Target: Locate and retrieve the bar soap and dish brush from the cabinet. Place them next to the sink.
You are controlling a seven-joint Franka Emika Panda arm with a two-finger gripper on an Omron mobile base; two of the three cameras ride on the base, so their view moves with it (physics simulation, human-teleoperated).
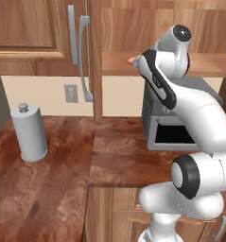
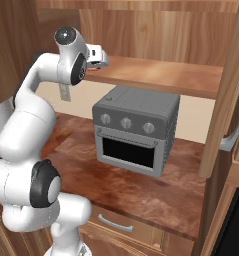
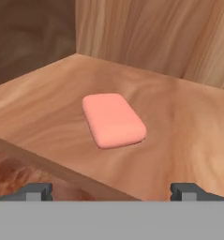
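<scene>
The bar soap, a flat salmon-pink bar, lies on the plank shelf of the open cabinet, a little in from the shelf's front edge. A sliver of the bar soap peeks out beside my hand in the left base view. My gripper is open, its fingertips set wide apart just short of the shelf edge, with the soap ahead and apart from them. From the right base view, the gripper sits at the shelf's left end. The dish brush and the sink are out of view.
A grey toaster oven stands on the brown counter below the shelf. An open cabinet door with silver bar handles hangs left of the hand, another door at the right. A grey paper towel holder stands on the left.
</scene>
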